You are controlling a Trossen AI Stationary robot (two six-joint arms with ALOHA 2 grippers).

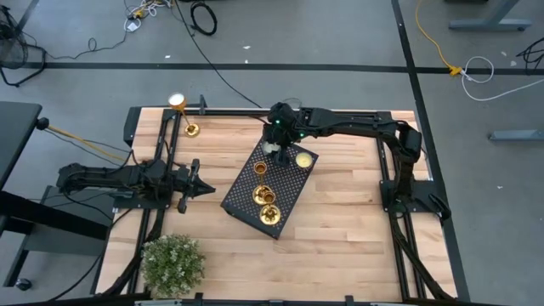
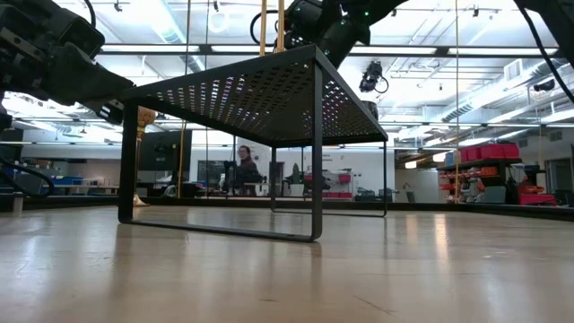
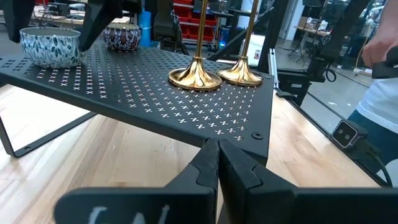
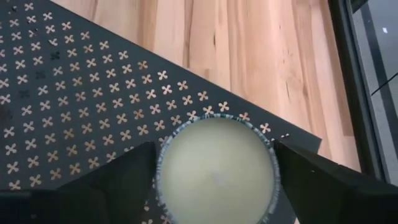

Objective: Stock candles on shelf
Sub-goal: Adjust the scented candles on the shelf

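Item: black perforated shelf (image 1: 274,189), set mid-table (image 1: 348,229). On it are seen 2 gold candlesticks (image 1: 263,195) and 2 bowl candles. Right pincer (image 4: 214,171) is spread around a cream-wax patterned bowl candle (image 4: 216,169) at the shelf's far corner; placing or releasing is judged underway. Left pincer (image 3: 217,163), pressed together, waits beside the shelf. A 3rd candlestick (image 1: 178,106) remains at the table's far-left corner; fetching it is judged next.

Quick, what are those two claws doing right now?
Left gripper: shut, empty, beside the shelf.
Right gripper: open, fingers either side of a patterned candle bowl.
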